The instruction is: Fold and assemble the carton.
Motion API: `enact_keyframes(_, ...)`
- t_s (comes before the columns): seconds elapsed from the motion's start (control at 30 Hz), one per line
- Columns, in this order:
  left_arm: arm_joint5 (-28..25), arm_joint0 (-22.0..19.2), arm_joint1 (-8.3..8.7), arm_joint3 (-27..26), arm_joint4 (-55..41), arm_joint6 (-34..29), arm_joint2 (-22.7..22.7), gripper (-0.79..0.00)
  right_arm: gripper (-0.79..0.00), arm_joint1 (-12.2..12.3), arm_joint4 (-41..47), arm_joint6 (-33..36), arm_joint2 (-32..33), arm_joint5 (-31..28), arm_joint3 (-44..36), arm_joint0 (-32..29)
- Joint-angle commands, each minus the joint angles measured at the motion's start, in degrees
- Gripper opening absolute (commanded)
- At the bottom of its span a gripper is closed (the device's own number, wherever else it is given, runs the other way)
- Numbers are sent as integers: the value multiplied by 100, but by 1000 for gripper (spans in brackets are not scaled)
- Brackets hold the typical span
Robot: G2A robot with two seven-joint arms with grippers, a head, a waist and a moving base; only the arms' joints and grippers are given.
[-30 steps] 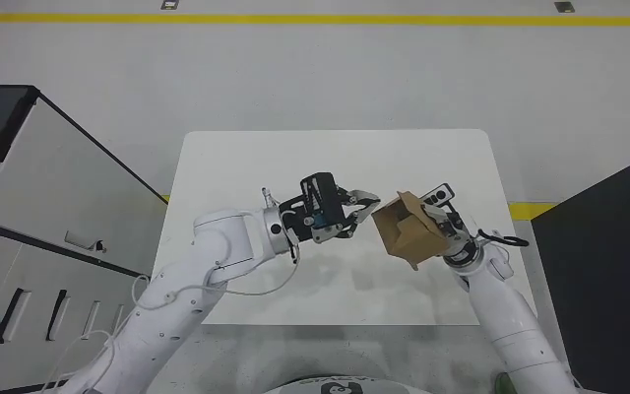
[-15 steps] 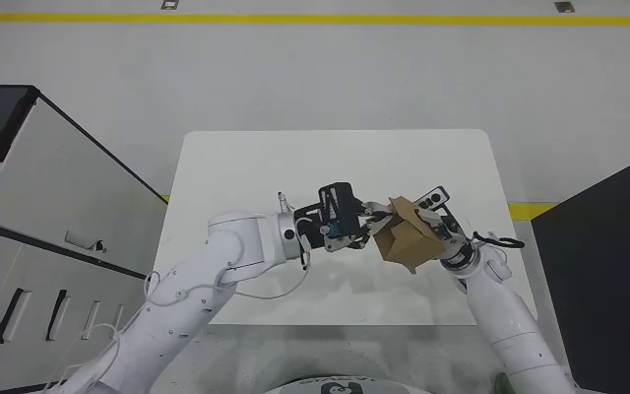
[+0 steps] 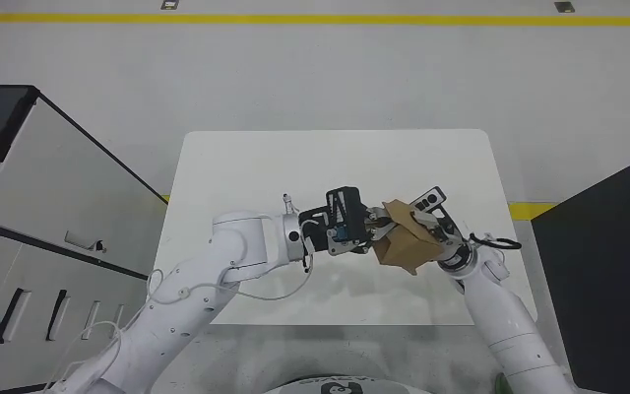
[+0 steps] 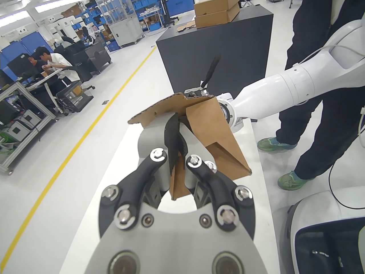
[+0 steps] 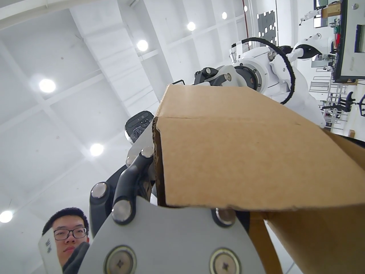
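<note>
A brown cardboard carton [image 3: 404, 244], partly folded, hangs above the right half of the white table [image 3: 295, 167]. My right gripper [image 3: 433, 222] holds it from the right side, shut on one wall. In the right wrist view the carton [image 5: 242, 155] lies across the right gripper [image 5: 176, 178] and hides one finger. My left gripper [image 3: 372, 229] meets the carton from the left. In the left wrist view a loose flap of the carton [image 4: 216, 132] lies against the left gripper's [image 4: 179, 149] fingers [image 4: 171, 132], which are shut on nothing.
A grey cabinet with black edges [image 3: 30, 128] stands left of the table and a black one right of it. In the left wrist view the right cabinet [image 4: 216, 44] carries stacked flat cartons [image 4: 216, 9]. The table's left and far parts are bare.
My left gripper has moved right to the carton, still shut. The right gripper has shifted the carton slightly left toward it.
</note>
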Motion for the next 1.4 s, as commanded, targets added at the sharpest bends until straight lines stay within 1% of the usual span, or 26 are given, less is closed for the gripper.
enact_keyframes(0.0,8,4,3,-19,-9,-15,-28,-785,-785,0,-18,-11,6,-12,-4,-7)
enact_keyframes(0.17,-9,51,17,-75,0,-59,-93,-785,-785,2,-76,-13,27,-54,-27,-28)
enact_keyframes(0.6,-85,27,-4,-49,-94,-136,29,-785,-785,-6,-143,-37,-2,-74,-153,-103)
enact_keyframes(0.93,-64,52,8,-68,-83,-165,-61,-785,-785,1,-159,-53,77,-108,-134,-111)
enact_keyframes(1.37,-80,-58,-32,52,-54,-154,98,-785,-785,-20,-174,-72,0,-118,-128,-76)
